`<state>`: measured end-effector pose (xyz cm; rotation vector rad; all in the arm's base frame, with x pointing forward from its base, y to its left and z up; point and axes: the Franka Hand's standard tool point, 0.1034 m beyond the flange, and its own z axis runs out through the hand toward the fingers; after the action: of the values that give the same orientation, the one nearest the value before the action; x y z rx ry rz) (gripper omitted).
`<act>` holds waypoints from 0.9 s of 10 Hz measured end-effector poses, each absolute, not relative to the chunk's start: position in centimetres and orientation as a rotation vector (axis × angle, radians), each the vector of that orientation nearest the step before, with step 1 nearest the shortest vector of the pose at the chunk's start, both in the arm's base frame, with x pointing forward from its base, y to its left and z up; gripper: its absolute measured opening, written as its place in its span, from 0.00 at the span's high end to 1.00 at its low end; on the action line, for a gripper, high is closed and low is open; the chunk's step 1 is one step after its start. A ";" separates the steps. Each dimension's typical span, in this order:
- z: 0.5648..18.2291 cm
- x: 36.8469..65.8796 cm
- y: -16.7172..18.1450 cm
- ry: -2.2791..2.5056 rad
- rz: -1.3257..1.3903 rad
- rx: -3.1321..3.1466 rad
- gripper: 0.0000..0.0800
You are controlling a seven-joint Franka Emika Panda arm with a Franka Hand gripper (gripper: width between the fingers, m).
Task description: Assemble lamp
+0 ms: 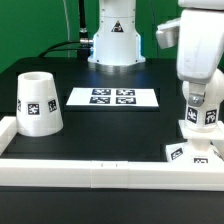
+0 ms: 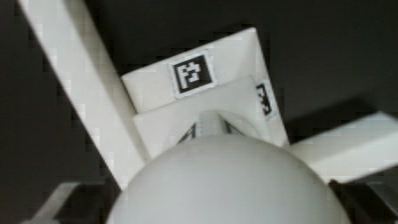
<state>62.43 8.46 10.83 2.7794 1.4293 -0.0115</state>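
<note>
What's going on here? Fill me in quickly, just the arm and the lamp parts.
The Panda arm's gripper holds the rounded bulb right over the flat square base, which sits by the white rail on the exterior view's right. The bulb is already seated in the base. The shade stands untouched on the exterior view's left, and the marker board lies in the middle of the table.
</note>
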 end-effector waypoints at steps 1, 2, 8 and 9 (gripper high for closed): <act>10.8 62.4 8.5 1.353 -0.010 2.817 0.28; 10.8 62.4 8.5 1.271 -0.009 2.855 0.28; 10.8 62.4 8.9 0.408 0.002 3.131 0.28; 10.8 62.4 9.0 0.244 0.007 3.150 0.28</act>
<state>62.43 8.95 10.81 3.1497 0.2443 0.0068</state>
